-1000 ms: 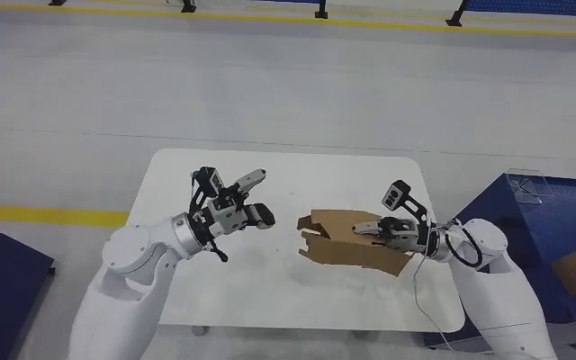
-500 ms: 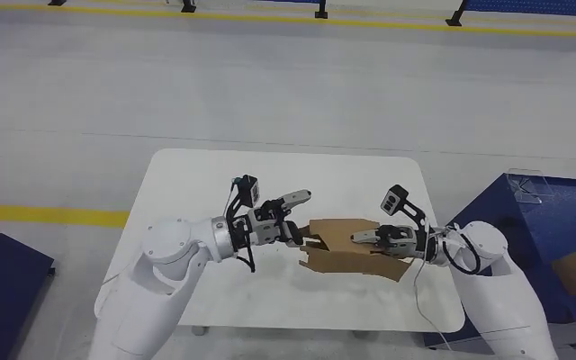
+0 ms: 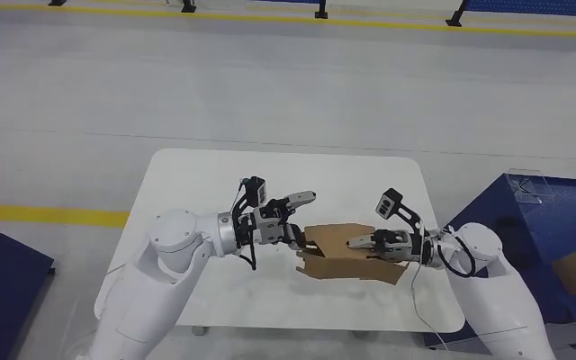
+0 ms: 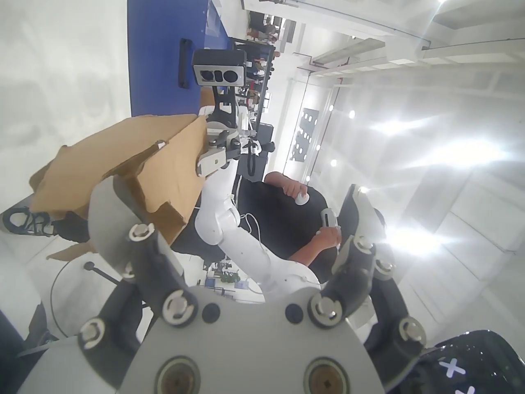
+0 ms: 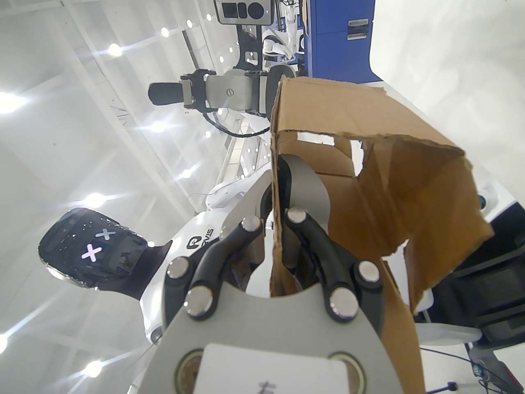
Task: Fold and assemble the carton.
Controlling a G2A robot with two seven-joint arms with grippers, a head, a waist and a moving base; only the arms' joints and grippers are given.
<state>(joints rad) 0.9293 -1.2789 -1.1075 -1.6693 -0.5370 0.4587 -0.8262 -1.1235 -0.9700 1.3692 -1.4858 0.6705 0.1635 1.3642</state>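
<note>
Cardboard carton [image 3: 346, 252], half-formed with loose flaps, is over the table [image 3: 207, 180] right of centre, between the two arms. The right gripper [image 3: 364, 243] is pinched tight on one side wall, one finger inside and one outside. The left gripper [image 3: 302, 218] is spread wide at the carton's other end and holds nothing; its lower finger looks to be just at a flap. To fold well, the right pinch should probably stay firm as an anchor. The left finger should press flat along the crease so the flap bends at its score without tearing.
</note>
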